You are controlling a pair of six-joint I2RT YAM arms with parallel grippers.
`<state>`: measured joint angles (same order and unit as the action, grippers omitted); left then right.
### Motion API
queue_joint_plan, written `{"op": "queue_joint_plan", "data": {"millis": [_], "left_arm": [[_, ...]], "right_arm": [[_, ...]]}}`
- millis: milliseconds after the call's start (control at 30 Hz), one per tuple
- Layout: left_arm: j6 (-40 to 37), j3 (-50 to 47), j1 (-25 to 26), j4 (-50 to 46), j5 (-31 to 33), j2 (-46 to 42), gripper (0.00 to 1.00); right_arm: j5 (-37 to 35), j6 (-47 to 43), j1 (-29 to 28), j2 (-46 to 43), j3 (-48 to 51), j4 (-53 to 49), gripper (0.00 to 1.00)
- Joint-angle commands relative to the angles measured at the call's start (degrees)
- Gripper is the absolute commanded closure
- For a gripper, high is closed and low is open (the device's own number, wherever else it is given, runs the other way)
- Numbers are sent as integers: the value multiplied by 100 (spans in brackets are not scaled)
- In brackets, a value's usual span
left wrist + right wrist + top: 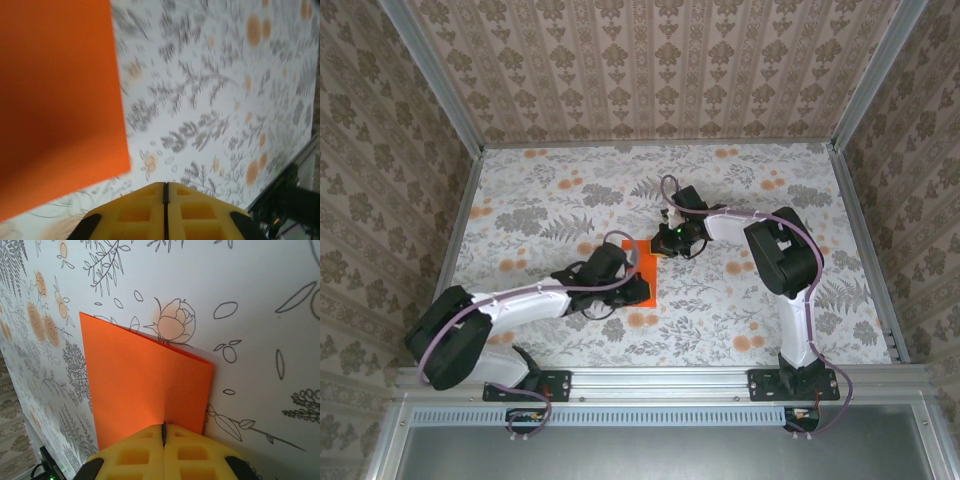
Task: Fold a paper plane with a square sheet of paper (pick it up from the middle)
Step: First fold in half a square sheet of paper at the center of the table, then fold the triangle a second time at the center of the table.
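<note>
The square sheet of paper [642, 262] lies on the table [550, 200] between the two arms. It looks like a rectangle, so it seems folded in half. The right tool [163, 427] is shut tight with its tips on the paper's right edge, I think to keep it from sliding. I cannot tell if it pinches it. The left tool [165, 186] is shut too, just beside the paper and holding nothing, maybe ready to press the fold.
</note>
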<state>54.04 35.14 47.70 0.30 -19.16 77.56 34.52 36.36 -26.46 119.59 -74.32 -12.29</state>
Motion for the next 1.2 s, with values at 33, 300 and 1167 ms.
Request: {"op": "queue_joint_plan", "data": {"millis": [33,300,1167], "left_arm": [[-249,94,-627,-903,14,-372,73],[-251,-114,-1540,-1328,-281,-613,27],[722,138,-1231,-1513,-609,117,8]], "right_arm": [[-48,-6,14,-244,-140,-259,97],[-882,86,-117,-799,15,-754,72],[-1392,145,-155,633,-1353,-1488,66]]}}
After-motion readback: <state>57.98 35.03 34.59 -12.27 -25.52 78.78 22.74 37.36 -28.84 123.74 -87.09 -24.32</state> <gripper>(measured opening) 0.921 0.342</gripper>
